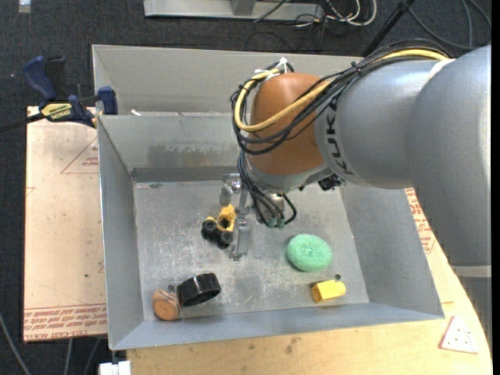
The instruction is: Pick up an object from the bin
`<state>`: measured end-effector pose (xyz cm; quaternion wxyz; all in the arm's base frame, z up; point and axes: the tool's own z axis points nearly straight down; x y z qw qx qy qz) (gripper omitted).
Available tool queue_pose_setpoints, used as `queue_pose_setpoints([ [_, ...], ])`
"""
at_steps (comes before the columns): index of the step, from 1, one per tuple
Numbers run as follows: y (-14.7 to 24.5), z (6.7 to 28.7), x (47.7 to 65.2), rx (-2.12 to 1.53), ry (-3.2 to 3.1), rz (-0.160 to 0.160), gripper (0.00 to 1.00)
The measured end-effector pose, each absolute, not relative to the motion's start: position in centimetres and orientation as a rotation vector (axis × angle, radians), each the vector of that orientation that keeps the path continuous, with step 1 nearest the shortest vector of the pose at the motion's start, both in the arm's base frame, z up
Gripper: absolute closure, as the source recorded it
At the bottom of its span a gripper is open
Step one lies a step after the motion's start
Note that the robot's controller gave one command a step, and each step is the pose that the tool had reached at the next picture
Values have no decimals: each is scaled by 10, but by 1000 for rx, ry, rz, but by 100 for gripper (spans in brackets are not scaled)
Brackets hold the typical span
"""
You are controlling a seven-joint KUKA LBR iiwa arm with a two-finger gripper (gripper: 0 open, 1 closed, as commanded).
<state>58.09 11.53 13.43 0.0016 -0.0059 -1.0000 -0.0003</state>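
Observation:
My gripper (239, 247) is down near the bin floor, left of the bin's middle, hanging under the orange dome of the wrist. Touching or almost touching its left side lies a small yellow and black toy-like thing (219, 226); I cannot tell whether any part of it is inside the grip. A round green scrubber pad (308, 253) lies on the floor a short way to the gripper's right.
A black ring-shaped roll (198, 289) and a brown disc (165, 306) beside it lie at the front left corner. A small yellow block (328, 290) rests by the front wall on the right. The arm covers the bin's right rear part.

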Motion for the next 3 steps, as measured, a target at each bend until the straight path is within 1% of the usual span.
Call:
queue_pose_setpoints([
  [1,124,113,601,142,-3143,-5,0],
  [2,112,96,612,216,-3137,-2,0],
  [3,115,72,629,246,-3139,-3,100],
])
